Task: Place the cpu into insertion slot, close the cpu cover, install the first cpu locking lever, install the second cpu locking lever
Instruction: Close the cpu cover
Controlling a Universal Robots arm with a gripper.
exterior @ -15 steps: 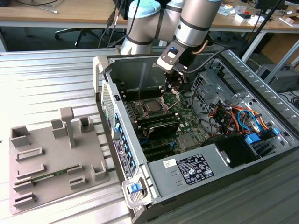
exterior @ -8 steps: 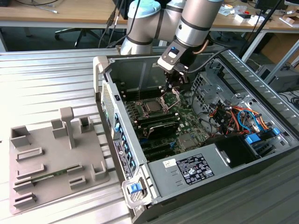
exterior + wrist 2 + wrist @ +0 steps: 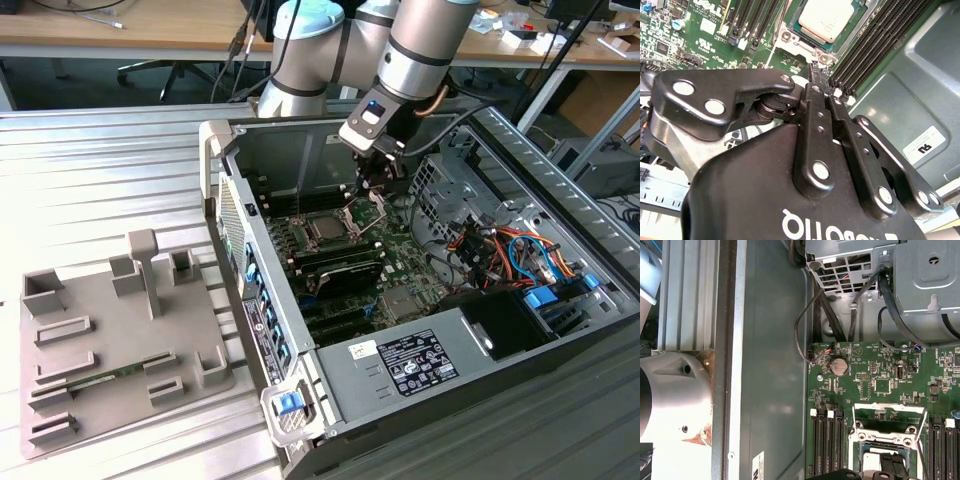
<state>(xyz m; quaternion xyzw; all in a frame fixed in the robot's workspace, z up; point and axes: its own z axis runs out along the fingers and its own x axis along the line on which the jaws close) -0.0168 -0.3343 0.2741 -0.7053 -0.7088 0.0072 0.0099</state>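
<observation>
The cpu (image 3: 326, 228), a small silver-topped square, lies flat in its socket on the green motherboard (image 3: 395, 270) inside the open computer case. It also shows in both wrist views (image 3: 826, 19) (image 3: 869, 460). The cpu cover (image 3: 371, 208) stands raised on its hinge at the socket's far side, its silvery frame (image 3: 888, 407) open over the chip. My gripper (image 3: 374, 190) hangs just above the cover's free edge. Its black fingers (image 3: 815, 115) lie side by side, shut (image 3: 813, 70) (image 3: 891, 463). I cannot tell whether they touch the cover.
A metal drive cage (image 3: 440, 180) stands close on the exterior view's right of the gripper, with orange and blue cables (image 3: 510, 250) beyond. Memory slots (image 3: 875, 45) flank the socket. A power supply (image 3: 420, 360) fills the case's near end. A grey fixture tray (image 3: 110, 330) lies outside.
</observation>
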